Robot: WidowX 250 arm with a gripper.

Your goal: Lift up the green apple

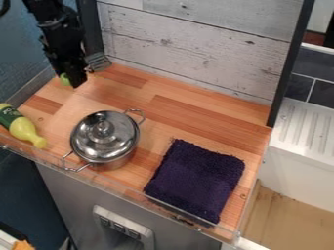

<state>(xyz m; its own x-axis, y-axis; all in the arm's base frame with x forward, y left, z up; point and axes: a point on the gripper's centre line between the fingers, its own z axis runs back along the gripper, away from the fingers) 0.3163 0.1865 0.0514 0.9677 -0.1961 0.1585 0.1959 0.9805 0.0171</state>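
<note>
- The black gripper (77, 79) hangs over the upper left of the wooden counter (176, 117), at the end of the arm coming in from the top edge.
- I cannot tell whether it is released, clenched or grasping the apple.
- The green apple (64, 79) is at the counter's upper left, partly hidden behind the gripper; whether they touch is unclear.
- A grey slotted thing (98, 62) shows just beside the gripper, near the white plank wall (196, 46).
- A metal pot (117, 164) stands left of the middle, its shiny lid (118, 140) on.
- A green and yellow bottle (23, 129) lies on its side near the left edge.
- A dark purple cloth (196, 178) lies flat, right of the pot and apart from it.
</note>
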